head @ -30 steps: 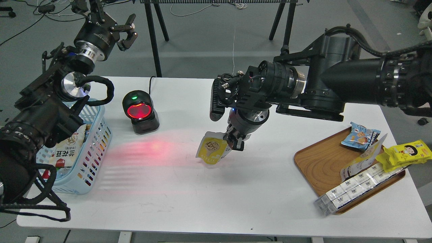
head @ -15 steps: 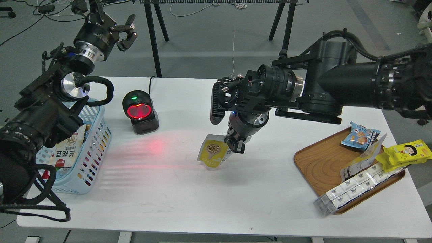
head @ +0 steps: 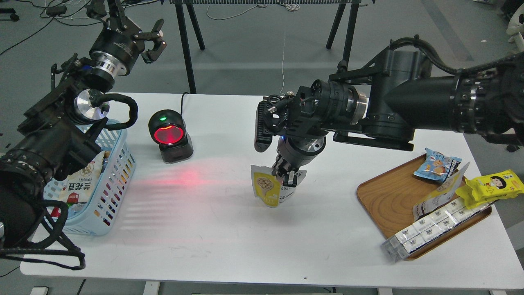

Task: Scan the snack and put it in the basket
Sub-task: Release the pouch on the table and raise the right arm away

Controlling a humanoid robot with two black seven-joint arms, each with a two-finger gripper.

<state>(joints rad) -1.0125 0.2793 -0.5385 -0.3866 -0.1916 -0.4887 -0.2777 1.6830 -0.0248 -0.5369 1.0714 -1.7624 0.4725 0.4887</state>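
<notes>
The snack, a small yellow pouch with a round nut picture and a white top, stands on the middle of the white table. My right gripper points down and is shut on the pouch's upper right edge. The pouch stands nearly upright, its yellow front toward me. The black scanner with its red window stands to the left and casts red light on the table. The light blue basket stands at the left edge and holds a white packet. My left gripper is open and empty, raised beyond the table's far left corner.
A brown wooden tray at the right holds a small blue packet, a bright yellow pack with a cartoon face, a white pouch and a long clear pack of white items. My left arm overhangs the basket.
My right gripper has turned the pouch from tilted left to nearly upright and shifted it slightly right and down. The left arm has barely moved.
</notes>
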